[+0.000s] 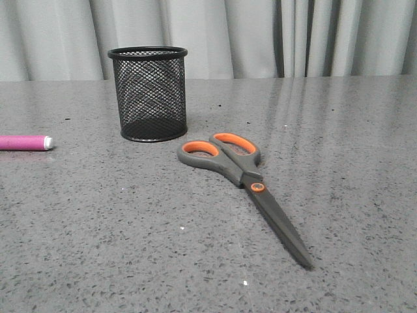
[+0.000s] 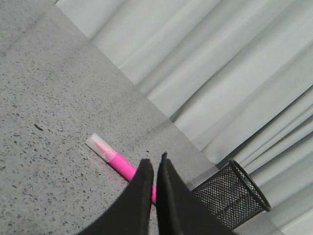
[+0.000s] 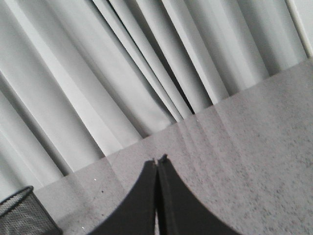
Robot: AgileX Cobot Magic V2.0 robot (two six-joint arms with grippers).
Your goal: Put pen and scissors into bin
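Both grippers are seen closed on nothing: the left gripper [image 2: 155, 164] is held above the pen [image 2: 117, 163], the bin [image 2: 230, 196] just beyond; the right gripper [image 3: 158, 164] is held well apart from the scissors [image 1: 242, 184].

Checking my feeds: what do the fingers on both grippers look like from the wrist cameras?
Both look alike: the left gripper and the right gripper each show two plain matte black fingers, broad at the base and tapering in a curve to narrow tips. No markings, cables or pads are visible. Neither arm appears in the front view.
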